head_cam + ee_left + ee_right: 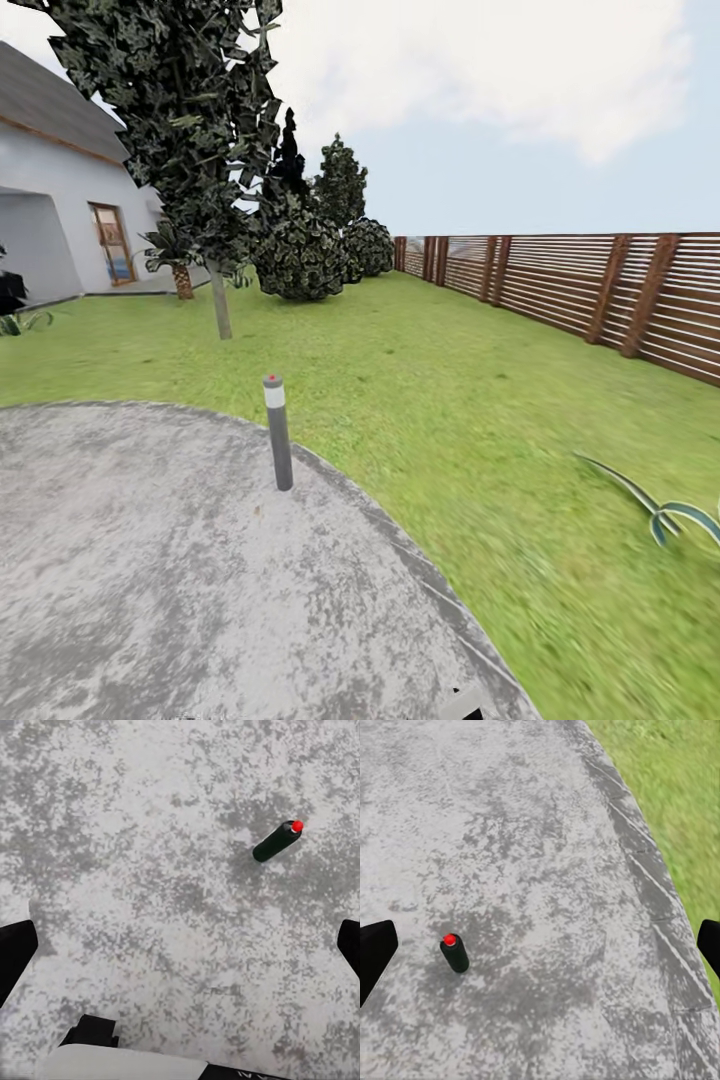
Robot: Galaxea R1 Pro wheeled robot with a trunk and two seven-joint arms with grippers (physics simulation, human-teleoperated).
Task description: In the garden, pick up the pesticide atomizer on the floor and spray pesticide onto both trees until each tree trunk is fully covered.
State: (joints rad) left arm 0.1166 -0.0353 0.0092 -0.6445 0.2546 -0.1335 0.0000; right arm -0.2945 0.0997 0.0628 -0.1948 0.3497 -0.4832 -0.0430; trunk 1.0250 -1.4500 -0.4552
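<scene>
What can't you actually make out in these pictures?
- Head view: the tree's crown is cut off by the top edge.
- Head view: the atomizer is not in view.
- Wrist views: the fingers of the left gripper and the right gripper run off the side edges.
- Head view: the house is cut by the left edge, and its door is blurred.
</scene>
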